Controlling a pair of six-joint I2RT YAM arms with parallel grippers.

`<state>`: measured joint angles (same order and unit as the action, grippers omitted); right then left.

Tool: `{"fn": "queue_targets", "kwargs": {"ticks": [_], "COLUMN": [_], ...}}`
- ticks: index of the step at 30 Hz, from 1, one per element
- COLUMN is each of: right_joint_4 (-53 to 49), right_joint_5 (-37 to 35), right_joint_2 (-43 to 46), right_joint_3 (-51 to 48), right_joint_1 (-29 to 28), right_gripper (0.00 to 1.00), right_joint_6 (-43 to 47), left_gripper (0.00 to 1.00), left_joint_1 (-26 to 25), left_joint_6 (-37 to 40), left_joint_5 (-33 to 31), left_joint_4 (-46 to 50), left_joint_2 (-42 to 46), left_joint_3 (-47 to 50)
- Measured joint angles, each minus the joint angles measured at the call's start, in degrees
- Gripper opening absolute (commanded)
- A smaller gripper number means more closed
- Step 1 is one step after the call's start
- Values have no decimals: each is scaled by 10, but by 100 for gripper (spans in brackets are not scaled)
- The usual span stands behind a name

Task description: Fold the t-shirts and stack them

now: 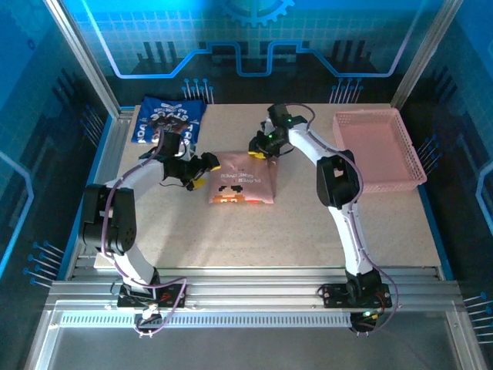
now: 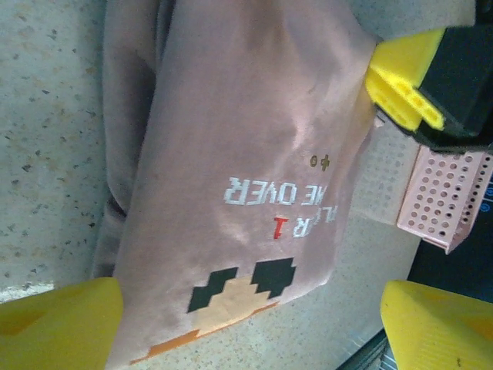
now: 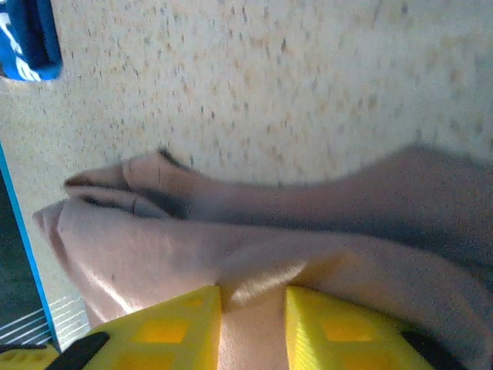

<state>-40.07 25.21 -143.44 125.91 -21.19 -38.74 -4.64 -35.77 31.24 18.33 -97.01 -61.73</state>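
Currently right tool (image 3: 253, 308) opens to let go of the pink t-shirt (image 1: 243, 183) at its far edge. Left tool (image 1: 202, 166) stands spread just beside the shirt's left edge, holding nothing, seemingly ready to grip. Pink t-shirt lies folded mid-way across the table (image 1: 308, 231); navy t-shirt (image 1: 168, 119) sits folded at the far-left corner, so stacking is not yet done.

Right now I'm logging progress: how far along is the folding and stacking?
Done: the navy t-shirt lies folded at the far left. In progress: the pink t-shirt, folded mid-table, with the right claw letting go of its far edge and the left claw open beside it. Left: stacking, since the shirts lie apart.
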Motion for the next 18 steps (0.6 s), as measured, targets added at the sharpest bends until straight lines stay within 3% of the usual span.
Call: {"fn": "queue_targets", "kwargs": {"ticks": [9, 18], "right_joint_4": [-7, -7], "right_joint_5": [-13, -23], "right_joint_2": [7, 297], "right_joint_3": [74, -123], "right_joint_1": [10, 9], "right_gripper": [63, 68], "right_joint_6": [14, 83], "left_gripper": [88, 87], "left_joint_1": [0, -7], "left_joint_6": [0, -3], "left_joint_5": [-37, -60], "left_joint_4": [-18, -24], "left_joint_2": [-25, -87], "left_joint_3": [2, -16]}}
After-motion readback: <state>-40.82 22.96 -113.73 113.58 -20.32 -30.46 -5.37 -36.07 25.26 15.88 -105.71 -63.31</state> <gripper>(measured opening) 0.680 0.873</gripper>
